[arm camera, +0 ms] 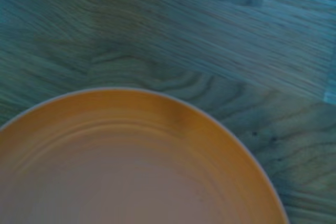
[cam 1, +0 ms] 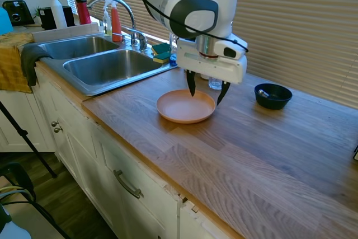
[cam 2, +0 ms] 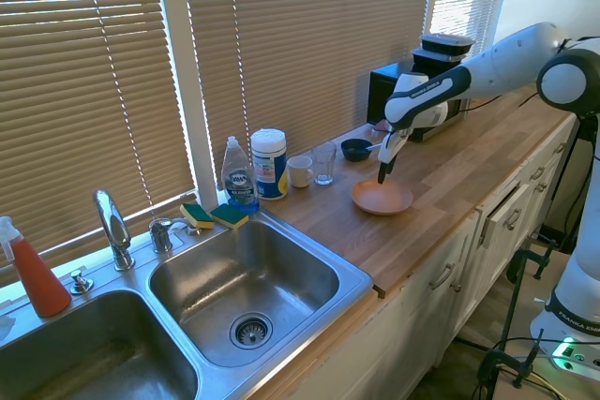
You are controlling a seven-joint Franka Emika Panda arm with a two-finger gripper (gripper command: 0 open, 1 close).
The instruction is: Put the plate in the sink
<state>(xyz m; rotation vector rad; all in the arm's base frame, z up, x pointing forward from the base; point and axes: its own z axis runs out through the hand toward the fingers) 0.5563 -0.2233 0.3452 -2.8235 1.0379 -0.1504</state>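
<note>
While the plate (cam 1: 185, 106) lies flat on the wooden countertop (cam 1: 251, 149), the gripper (cam 1: 207, 93) hangs directly above its far rim with both fingers spread apart and nothing between them. The finger tips point down at the rim area; whether they touch the plate cannot be determined from either exterior view. The plate sits a short way from the sink (cam 1: 106, 68) (a steel double basin set into the same counter), and is not inside it. In the second exterior view the plate (cam 2: 382, 198) is seen near the counter's front edge, with the gripper (cam 2: 383, 164) over its back side. In the wrist view, part of the plate (arm camera: 131, 166) fills the lower portion, with bare wood grain beyond its rim. A small dark bowl (cam 1: 273, 95) stands on the counter well apart from the plate. A clear glass (cam 2: 324, 164) and a white cup (cam 2: 300, 171) stand by the blinds, beside a dish soap bottle (cam 2: 239, 175).
</note>
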